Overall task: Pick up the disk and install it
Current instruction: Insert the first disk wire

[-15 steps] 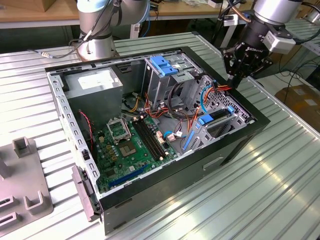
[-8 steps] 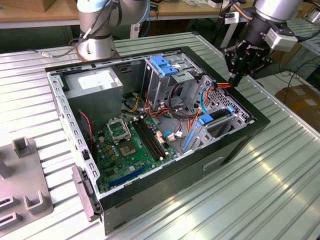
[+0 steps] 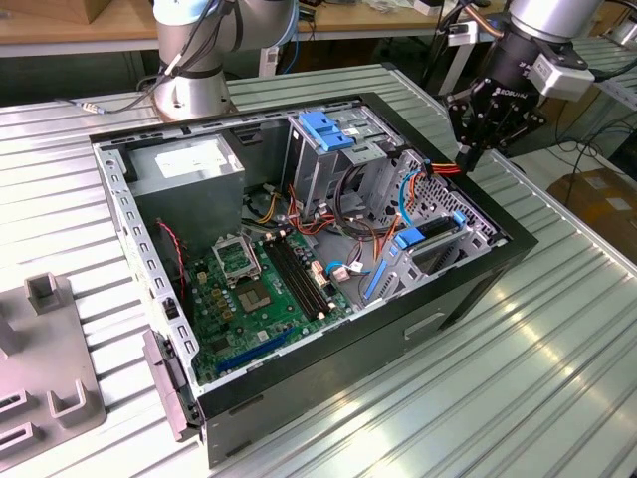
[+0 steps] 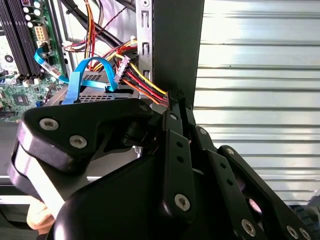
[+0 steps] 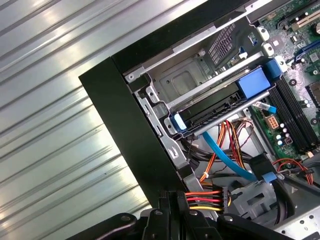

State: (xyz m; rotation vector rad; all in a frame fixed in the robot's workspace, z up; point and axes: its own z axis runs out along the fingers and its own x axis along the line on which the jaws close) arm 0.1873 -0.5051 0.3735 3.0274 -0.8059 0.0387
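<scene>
Found gripper [image 3: 468, 156] at two o'clock of the computer case [image 3: 299, 390], exterior view. Noted fingers [image 4: 175, 130] together, tips against coloured cables [image 5: 202, 200].

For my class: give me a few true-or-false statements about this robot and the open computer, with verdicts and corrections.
1. The computer case lies open on a ribbed metal table. True.
2. The end effector hangs over the middle of the motherboard. False: it is at the case's edge on the exterior view's right, away from the motherboard.
3. Red, orange and yellow wires run close by the end effector. True.
4. The end effector grips a hard drive. False: it is shut, with no drive in its grip.
</scene>
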